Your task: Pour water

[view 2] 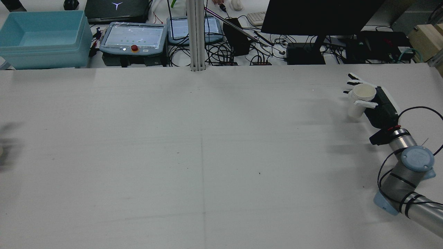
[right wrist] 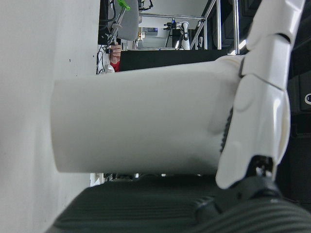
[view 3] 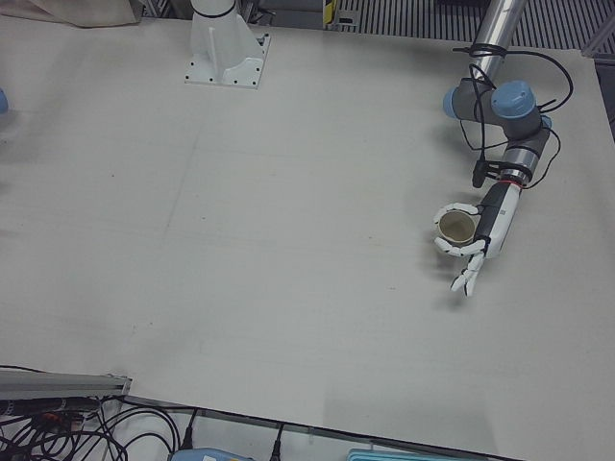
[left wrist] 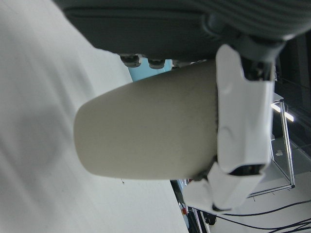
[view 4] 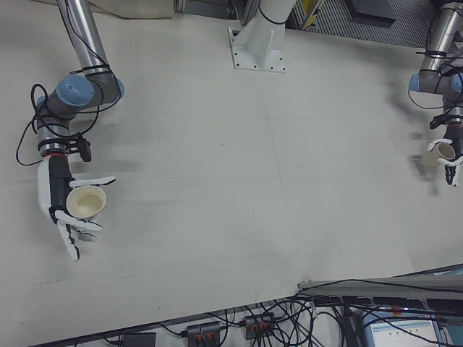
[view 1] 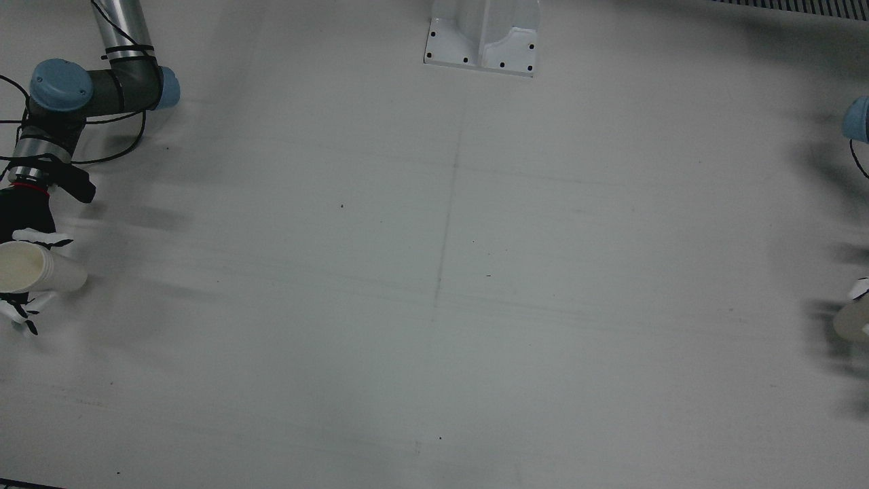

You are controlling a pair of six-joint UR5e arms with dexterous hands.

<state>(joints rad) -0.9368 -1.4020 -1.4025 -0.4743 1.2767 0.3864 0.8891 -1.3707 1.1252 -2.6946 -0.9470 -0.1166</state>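
Two cups on show, one per hand, and they sit at opposite ends of a wide white table (view 1: 434, 272).

At the far left of the front view, the right hand (view 1: 24, 224) wraps a cream paper cup (view 1: 37, 267). The cup's mouth is a clean round rim, its wall a smooth tapered cone. In the right-front view the same cup (view 4: 85, 203) shows its open mouth to the camera at lower left, white fingers (view 4: 92, 181) curled round its rim and wall, with other fingers stretched out straight beyond it. Whether anything is inside cannot be told.

Over to the left-front view: right of centre, the left hand (view 3: 480, 230) has the second cup (view 3: 455, 226), also paper, slightly darker beige inside. White-shelled fingers (view 3: 459, 206) hook round it on both sides, one more pointing off down the frame. In the front view this pair is a blur at the right edge.

The hand cameras fill their frames with cup wall: matte, plain, tapering toward the base. The left hand view shows a glossy white finger segment pressed across the cup near its rim; the right hand view shows the same kind of clasp.

One white mounting pedestal (view 1: 483, 37) stands at top centre of the front view. A faint seam line runs down the table's middle.
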